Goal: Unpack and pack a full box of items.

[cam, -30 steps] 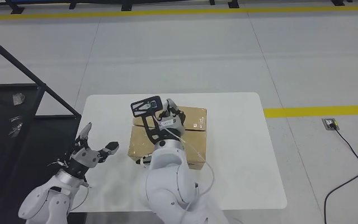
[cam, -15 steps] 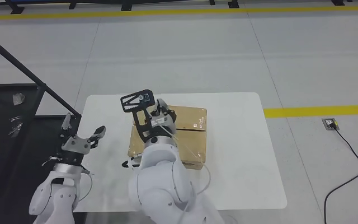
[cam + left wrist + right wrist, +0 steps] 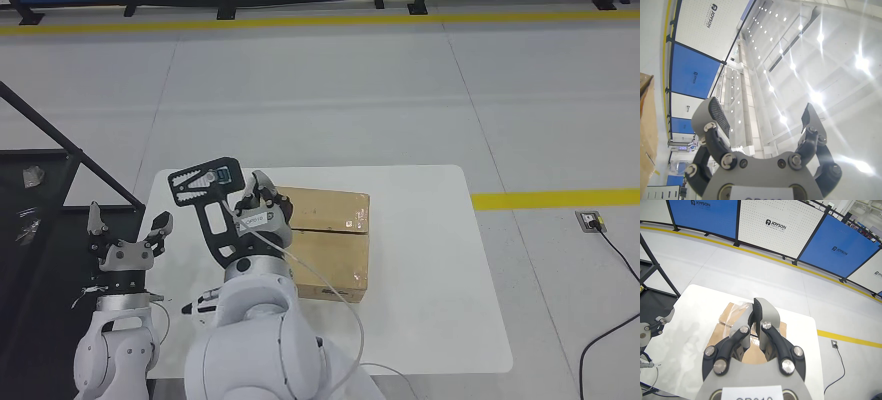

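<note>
- Box [image 3: 325, 250]: brown cardboard with its flaps shut, resting on the white table [image 3: 430, 300], left of the table's centre. The top view shows the seam between the two top flaps running left to right.
- Tape [image 3: 738, 310]: the right wrist view shows a glossy clear strip hanging from the right gripper's fingers, above the box [image 3: 725, 330]. The top view does not resolve this detail.
- Right gripper [image 3: 268, 198]: in the top view it sits over the far left corner of the box.
- Right gripper [image 3: 755, 306], own wrist view: the two fingers are pressed together pad to pad with the clear strip between them. The box top lies below them.
- Left gripper [image 3: 128, 232]: at the table's left edge, left of the box and apart from it. The fingers are spread wide and hold nothing.
- Left gripper [image 3: 761, 106], own wrist view: it points up toward the ceiling lights. The ribbed pads [image 3: 719, 115] face each other across a wide gap, and one side of the box [image 3: 645, 113] shows at the edge of that view.
- The right wrist view also catches part of the left gripper [image 3: 662, 318] beside the left edge of the table [image 3: 696, 306].
- Surroundings, top view: a black rack [image 3: 40, 200] stands left of the table. On the floor to the right are a yellow line [image 3: 550, 198] and a floor socket [image 3: 590, 221] with a cable.
- Surroundings, right wrist view: blue and white panels [image 3: 772, 228] stand beyond the table's far side.
</note>
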You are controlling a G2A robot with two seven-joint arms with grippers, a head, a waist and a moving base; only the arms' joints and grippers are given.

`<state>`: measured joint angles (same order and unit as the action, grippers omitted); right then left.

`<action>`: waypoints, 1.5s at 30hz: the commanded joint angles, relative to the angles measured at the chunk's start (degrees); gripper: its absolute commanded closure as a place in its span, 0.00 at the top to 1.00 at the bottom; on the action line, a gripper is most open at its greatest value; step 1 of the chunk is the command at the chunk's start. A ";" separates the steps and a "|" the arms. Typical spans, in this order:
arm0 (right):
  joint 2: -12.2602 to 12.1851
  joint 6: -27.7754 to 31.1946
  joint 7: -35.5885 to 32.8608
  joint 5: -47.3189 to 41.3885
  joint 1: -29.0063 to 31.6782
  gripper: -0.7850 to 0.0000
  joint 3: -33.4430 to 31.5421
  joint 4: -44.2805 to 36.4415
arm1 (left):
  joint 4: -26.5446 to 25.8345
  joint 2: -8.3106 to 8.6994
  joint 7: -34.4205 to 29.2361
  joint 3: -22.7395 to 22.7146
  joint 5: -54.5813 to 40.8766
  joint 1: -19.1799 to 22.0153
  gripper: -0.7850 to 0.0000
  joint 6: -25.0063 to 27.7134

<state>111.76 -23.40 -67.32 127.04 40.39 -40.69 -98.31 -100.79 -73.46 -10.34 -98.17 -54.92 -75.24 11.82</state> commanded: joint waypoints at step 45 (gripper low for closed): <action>-0.53 -3.67 0.91 2.12 1.96 0.00 -0.49 -0.14 | 0.75 -0.01 -1.18 2.76 24.80 -1.51 1.00 15.00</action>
<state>111.18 -26.85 -65.84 128.97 42.44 -41.38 -98.14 -100.44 -73.42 -10.77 -96.17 -35.22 -76.56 23.69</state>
